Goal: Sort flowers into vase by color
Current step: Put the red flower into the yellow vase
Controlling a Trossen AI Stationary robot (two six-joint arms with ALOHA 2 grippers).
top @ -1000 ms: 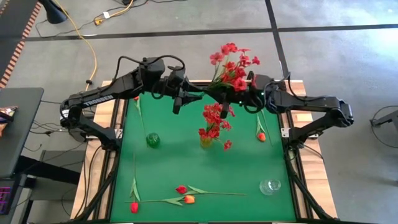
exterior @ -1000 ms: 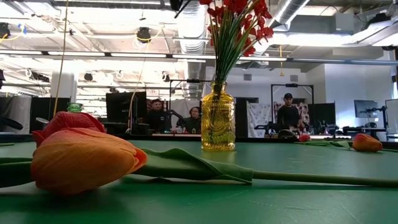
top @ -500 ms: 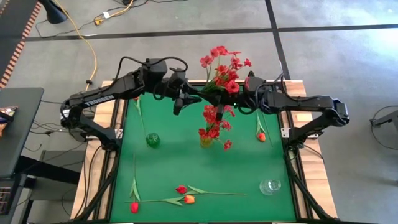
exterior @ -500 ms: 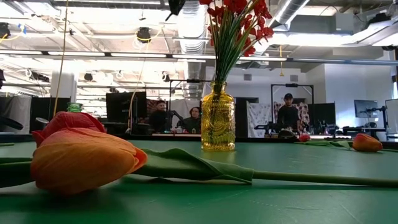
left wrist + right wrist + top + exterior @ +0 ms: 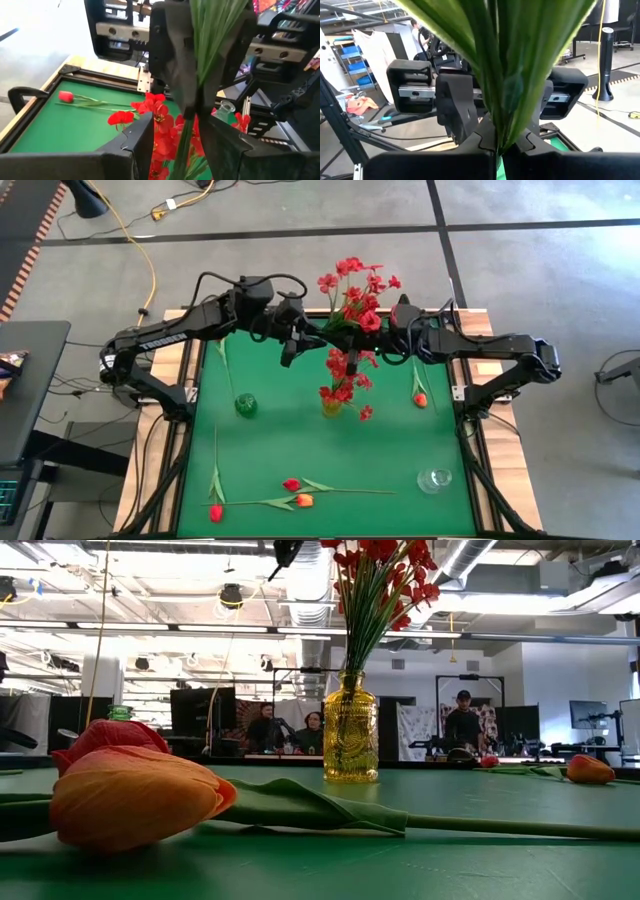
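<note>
Now the right gripper [image 5: 393,320] is clenched on the red blossom bunch [image 5: 355,290], high above the yellow vase [image 5: 332,406] at mid-table, while the left gripper [image 5: 300,340] brackets its stems, fingers parted, likely steadying a handover.

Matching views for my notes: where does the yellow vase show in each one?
High: yellow vase mid-table, under red blossoms.
Low: centre, standing on the green table.
Left wrist: not visible.
Right wrist: not in it.
Landmark: the green table.
</note>
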